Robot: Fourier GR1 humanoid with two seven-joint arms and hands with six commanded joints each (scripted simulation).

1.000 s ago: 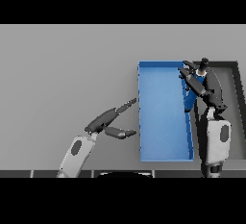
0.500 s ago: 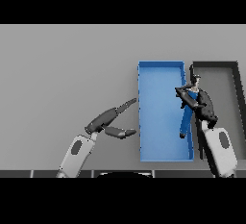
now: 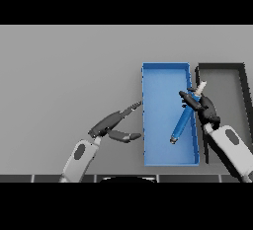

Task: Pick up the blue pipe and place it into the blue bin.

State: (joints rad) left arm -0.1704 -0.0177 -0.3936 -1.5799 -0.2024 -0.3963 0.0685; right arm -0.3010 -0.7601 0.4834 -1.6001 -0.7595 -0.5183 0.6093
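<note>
Right hand point(image 3: 203, 106) grips the blue pipe point(image 3: 182, 121), slanted over the blue bin point(image 3: 167, 157) at centre-right for release; left hand point(image 3: 111, 123) lies open

Grey table point(image 3: 64, 71); blue bin point(image 3: 153, 155) and dark bin point(image 3: 237, 71) side by side at right.

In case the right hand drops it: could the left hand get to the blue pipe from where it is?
Probably yes: the left hand lies open just outside the blue bin, whose low wall alone separates it from the blue pipe.
</note>
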